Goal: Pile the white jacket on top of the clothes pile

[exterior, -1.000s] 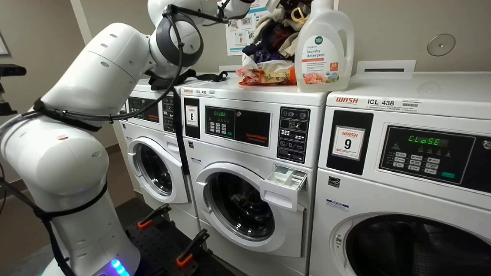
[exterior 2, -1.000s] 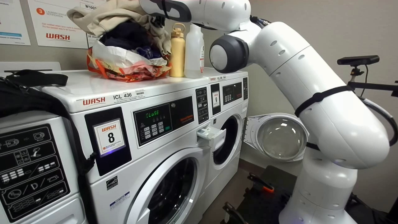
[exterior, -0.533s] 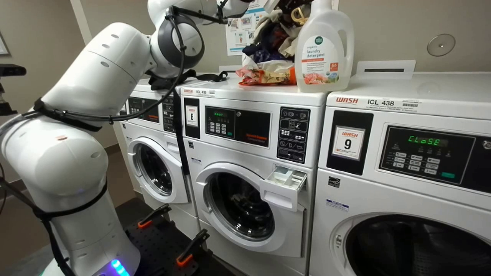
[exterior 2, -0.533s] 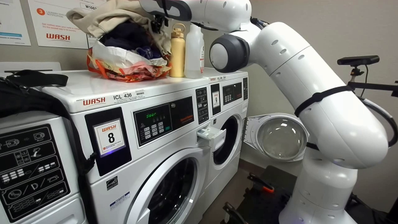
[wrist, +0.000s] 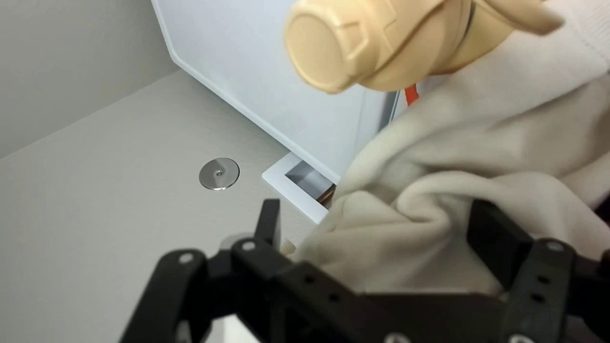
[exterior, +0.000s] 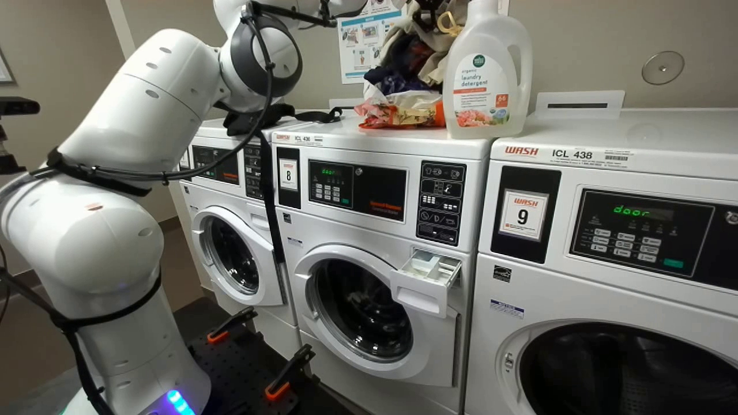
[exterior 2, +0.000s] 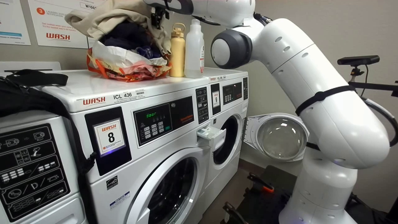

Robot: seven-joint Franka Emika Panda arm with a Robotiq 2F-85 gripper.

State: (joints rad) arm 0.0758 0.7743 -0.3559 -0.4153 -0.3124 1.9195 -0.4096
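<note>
The white jacket, a cream soft cloth, lies draped over the top of the clothes pile, with one end hanging down on the side of the bottle. Dark navy garments show below it, in a white and orange-red bag. My gripper stands wide open in the wrist view, and folds of the jacket fill much of the space in front of and between its fingers. In an exterior view the gripper is at the pile's upper edge; whether it touches the cloth is unclear.
A yellow bottle and a white detergent jug stand right beside the pile on the washer top. Below, a detergent drawer is pulled out. A black bag lies on the neighbouring machine. A round washer door stands ajar.
The gripper has opened and let go of the cloth. The arm has risen slightly and drawn back a little from the pile, while the jacket stays draped there.
</note>
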